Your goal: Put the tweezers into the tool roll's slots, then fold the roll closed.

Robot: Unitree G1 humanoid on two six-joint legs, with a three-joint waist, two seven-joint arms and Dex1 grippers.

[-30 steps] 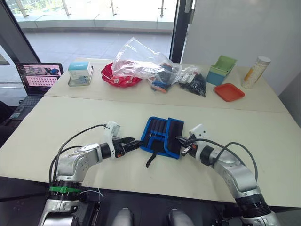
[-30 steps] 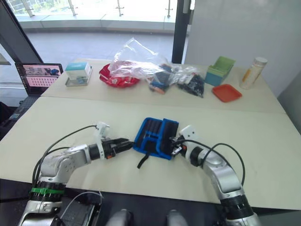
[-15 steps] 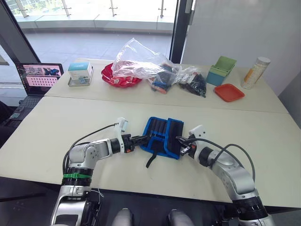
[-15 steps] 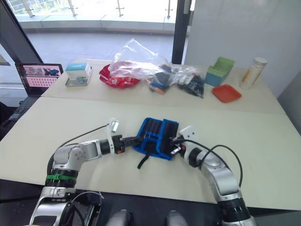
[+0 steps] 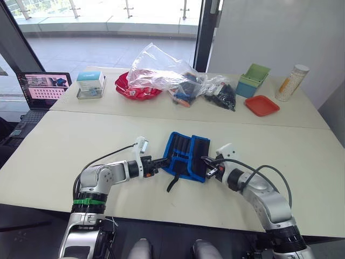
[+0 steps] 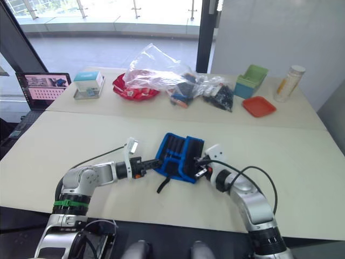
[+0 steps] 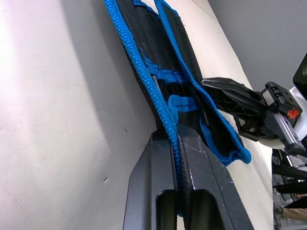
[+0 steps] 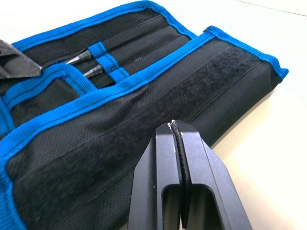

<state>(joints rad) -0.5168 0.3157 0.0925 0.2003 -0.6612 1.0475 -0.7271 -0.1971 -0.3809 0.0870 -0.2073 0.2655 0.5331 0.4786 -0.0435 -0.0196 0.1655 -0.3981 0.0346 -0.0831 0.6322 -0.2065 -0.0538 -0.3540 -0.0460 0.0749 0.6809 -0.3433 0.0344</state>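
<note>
The tool roll (image 5: 186, 156) is lying on the table (image 5: 64, 145), partly folded, slots running away from the robot. The left gripper (image 7: 176, 143) is pinching its blue edge; the right gripper (image 8: 176, 125), closed and empty, is touching its opposite flap.

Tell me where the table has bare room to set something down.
Bare tabletop lies left of the left claw, toward the laptop, and right of the right claw, up to the table edge. The far side is crowded: plastic bags, red bowl, green box, orange tray. The tool roll fills the middle.
</note>
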